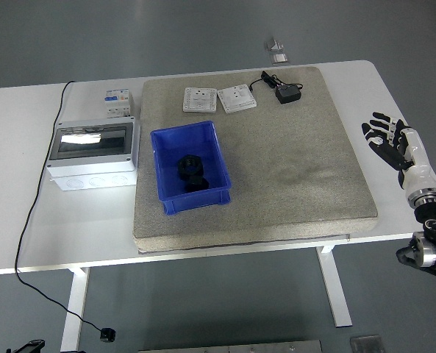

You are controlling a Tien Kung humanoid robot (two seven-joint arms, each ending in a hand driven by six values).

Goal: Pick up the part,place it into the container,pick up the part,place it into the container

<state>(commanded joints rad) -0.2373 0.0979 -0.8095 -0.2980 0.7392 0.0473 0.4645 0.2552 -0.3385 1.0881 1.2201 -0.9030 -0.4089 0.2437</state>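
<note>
A blue open bin point(168, 151) sits on the left half of the grey mat point(291, 162). Black parts point(191, 172) lie on the bin's floor, one stacked near another. My right hand point(388, 137) hangs over the table's right edge, well clear of the mat, with its white and black fingers spread and nothing in it. The left arm barely shows.
A grey junction box with a clear lid point(93, 152) stands left of the mat, a small breaker point(117, 100) behind it. Two white socket plates point(219, 98) and a black power adapter point(287, 93) lie at the mat's far edge.
</note>
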